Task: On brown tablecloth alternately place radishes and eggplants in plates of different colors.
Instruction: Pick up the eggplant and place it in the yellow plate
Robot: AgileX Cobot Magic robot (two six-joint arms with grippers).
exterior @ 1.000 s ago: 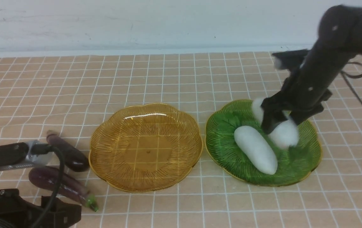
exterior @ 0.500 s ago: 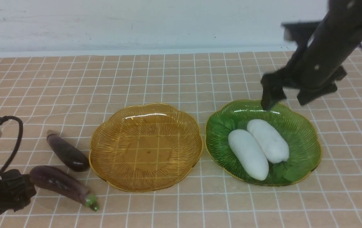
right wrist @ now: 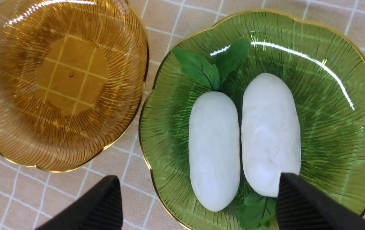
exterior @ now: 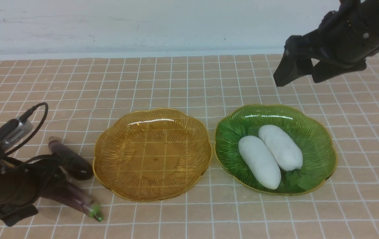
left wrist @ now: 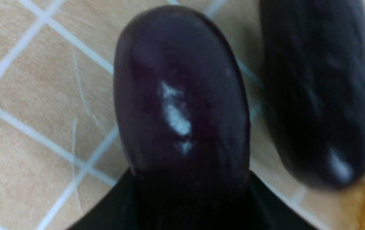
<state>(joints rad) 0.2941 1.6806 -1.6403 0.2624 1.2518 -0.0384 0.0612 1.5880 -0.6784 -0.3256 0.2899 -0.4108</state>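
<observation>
Front view: the left arm [exterior: 7,189] is leaning low over the long eggplant [exterior: 76,199] on the brown cloth [exterior: 176,83], probably to get it for the empty yellow plate [exterior: 116,186].
Left wrist view: the left fingers [left wrist: 112,207] are sitting beside it. I cannot tell if they are pinching it.
Right wrist view: the right fingers [right wrist: 96,207] are hanging spread and holding nothing, because both radishes [right wrist: 214,150] are lying in the green plate [right wrist: 345,121].

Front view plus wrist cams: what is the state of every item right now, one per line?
amber plate, nothing in it.
green plate, holds both radishes.
radishes, lying side by side.
shorter eggplant, on the brown tablecloth beside the amber plate.
longer eggplant, on the brown tablecloth, left gripper around it.
left gripper, lowered, grip unclear.
right gripper, open, empty, raised beyond the green plate.
</observation>
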